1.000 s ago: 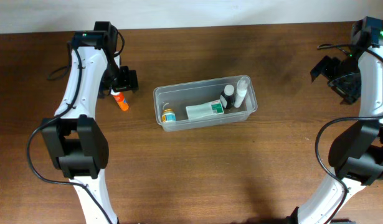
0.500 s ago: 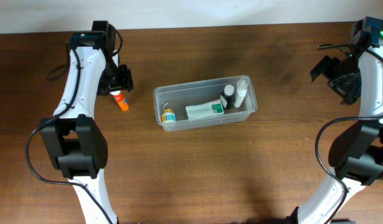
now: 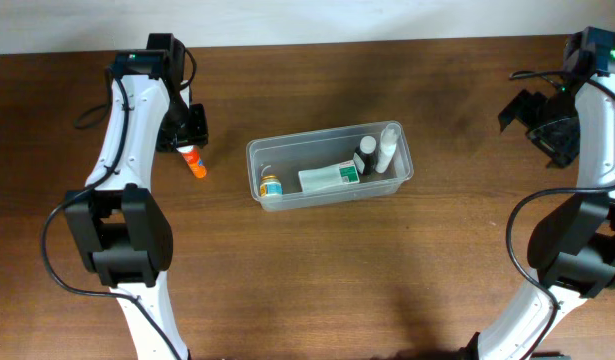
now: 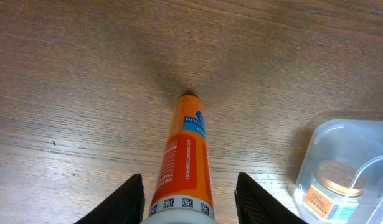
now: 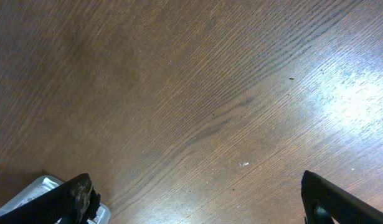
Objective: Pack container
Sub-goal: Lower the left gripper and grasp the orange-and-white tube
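Under the left wrist: left gripper [image 4: 190,180] astride the orange tube [image 4: 184,146], container [image 4: 316,146] near.
Closest to my camera, the 2 fingers [image 4: 126,202] stand open either side of the tube, which stands upright on the table [image 4: 66,74]; they look clear of it, though the frame edge crops them, so I cannot be sure. Beyond it, off to one side, the container sits mid-table holding 1 small jar [image 4: 325,186], a green box [image 3: 329,177] and 2 bottles [image 3: 385,150]. I judge it light, thin-walled and slick, apt to flex or skid, so its stiffer rim at a short end is where I would hold it. Farthest off, the right gripper [image 5: 194,177] is spread wide over bare wood, holding nothing.
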You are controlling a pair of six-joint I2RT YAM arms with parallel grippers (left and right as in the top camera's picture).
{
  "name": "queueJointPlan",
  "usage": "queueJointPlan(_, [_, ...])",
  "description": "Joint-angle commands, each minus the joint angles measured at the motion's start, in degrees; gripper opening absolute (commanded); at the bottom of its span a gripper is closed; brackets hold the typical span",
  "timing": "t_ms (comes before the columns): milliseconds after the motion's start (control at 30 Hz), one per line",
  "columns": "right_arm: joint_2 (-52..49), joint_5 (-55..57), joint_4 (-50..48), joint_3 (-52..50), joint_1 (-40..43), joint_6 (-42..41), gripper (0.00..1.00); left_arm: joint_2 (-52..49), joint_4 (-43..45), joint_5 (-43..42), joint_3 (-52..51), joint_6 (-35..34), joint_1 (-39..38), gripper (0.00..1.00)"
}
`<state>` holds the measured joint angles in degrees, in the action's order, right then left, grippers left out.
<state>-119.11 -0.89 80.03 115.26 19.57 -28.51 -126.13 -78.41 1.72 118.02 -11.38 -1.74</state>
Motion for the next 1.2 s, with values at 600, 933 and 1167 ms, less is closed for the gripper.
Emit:
queueJointPlan(600, [0.66,0.72,-0.17,0.02,-0.04,-0.52,0.98,-0.17,-0.5,-0.42,-0.17,0.33,0.42,0.34])
queueJointPlan(933, [0.66,0.72,-0.15,0.02,-0.04,-0.52,0.98,-0.17,-0.5,-0.24,-0.15,0.35,0.42,0.29])
queueJointPlan(1167, [0.66,0.72,-0.15,0.02,-0.04,-0.52,0.98,-0.17,-1.25,-0.22,0.5,0.37,0.42,0.29])
